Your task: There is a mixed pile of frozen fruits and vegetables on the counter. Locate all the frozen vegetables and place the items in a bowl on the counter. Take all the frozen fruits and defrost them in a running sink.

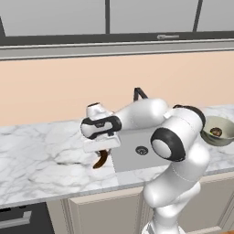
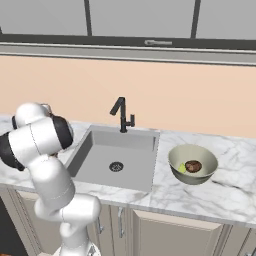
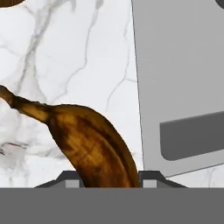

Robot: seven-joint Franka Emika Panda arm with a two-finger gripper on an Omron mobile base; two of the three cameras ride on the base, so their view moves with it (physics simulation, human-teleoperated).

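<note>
My gripper (image 1: 103, 147) is shut on the curved brown piece of frozen fruit (image 1: 101, 159), which hangs from it just above the counter (image 1: 41, 155) by the left edge of the sink (image 1: 130, 161). In the hand view the fruit (image 3: 87, 140) runs up and to the left from between the fingertips (image 3: 148, 178) of the gripper (image 3: 107, 181), over white marble, with the grey sink (image 3: 183, 65) to the right. The bowl (image 2: 176, 156) stands right of the sink (image 2: 132, 167) and holds the brown ball (image 2: 193, 166) and a small green piece (image 2: 182, 169).
A thin black faucet (image 2: 122, 114) stands behind the basin, and a round drain (image 2: 116, 166) lies in its floor. A sliver of something brown-orange (image 3: 11, 2) shows at the hand view's top left corner. The beige wall closes the counter at the back.
</note>
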